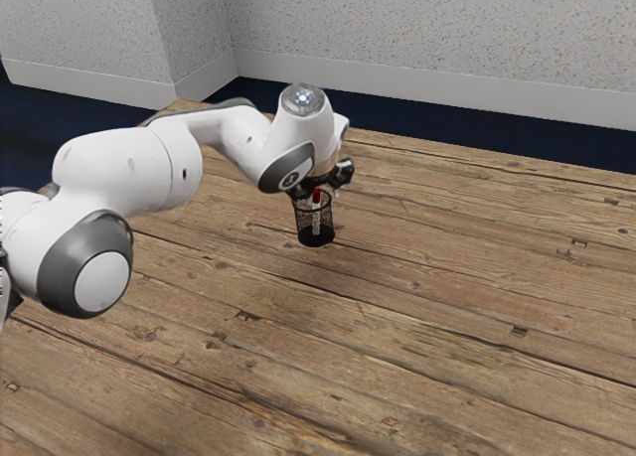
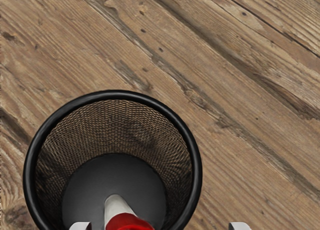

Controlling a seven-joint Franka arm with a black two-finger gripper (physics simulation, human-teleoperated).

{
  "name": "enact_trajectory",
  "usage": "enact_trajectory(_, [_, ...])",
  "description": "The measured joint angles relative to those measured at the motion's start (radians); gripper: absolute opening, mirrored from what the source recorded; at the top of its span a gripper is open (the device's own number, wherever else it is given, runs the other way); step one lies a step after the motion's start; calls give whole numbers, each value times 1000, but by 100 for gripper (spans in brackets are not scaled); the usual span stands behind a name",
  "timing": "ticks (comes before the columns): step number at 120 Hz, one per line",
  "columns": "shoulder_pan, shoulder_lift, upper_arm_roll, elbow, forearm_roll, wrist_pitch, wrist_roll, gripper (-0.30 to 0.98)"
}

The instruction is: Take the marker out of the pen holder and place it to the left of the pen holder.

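My gripper (image 1: 320, 186) hangs just above the pen holder (image 1: 316, 240), a black mesh cup upright on the table. The marker (image 1: 316, 218), white with a red upper end, stands inside the cup, its red end near the rim and just under my hand. In the wrist view the gripper (image 2: 160, 226) is open, its two tips far apart at the lower edge. Between them, closer to one tip, is the red end of the marker (image 2: 119, 208). The pen holder (image 2: 120, 95) has its round mouth facing the camera, and one tip overlaps it.
The wooden table (image 1: 447, 307) spreads around the holder, with plank seams and small dents. Beyond its far edge are a dark blue floor (image 1: 477, 133) and a pale speckled wall (image 1: 417, 39). The arm reaches in from the exterior view's left.
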Motion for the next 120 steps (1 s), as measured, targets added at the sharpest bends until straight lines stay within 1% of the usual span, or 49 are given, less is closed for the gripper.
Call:
enact_trajectory(12, [4,6,-1,1,0,1,3,27])
enact_trajectory(40, [7,7,-1,6,0,3,5,3])
enact_trajectory(50, [7,6,0,7,1,2,4,-2])
enact_trajectory(67, [7,-2,2,7,6,-1,-2,-6])
enact_trajectory(92, [9,-39,12,-16,10,-7,-10,-9])
enact_trajectory(100, [11,-79,18,-53,10,-10,-13,-9])
enact_trajectory(120, [12,-223,24,-107,15,-41,-20,-9])
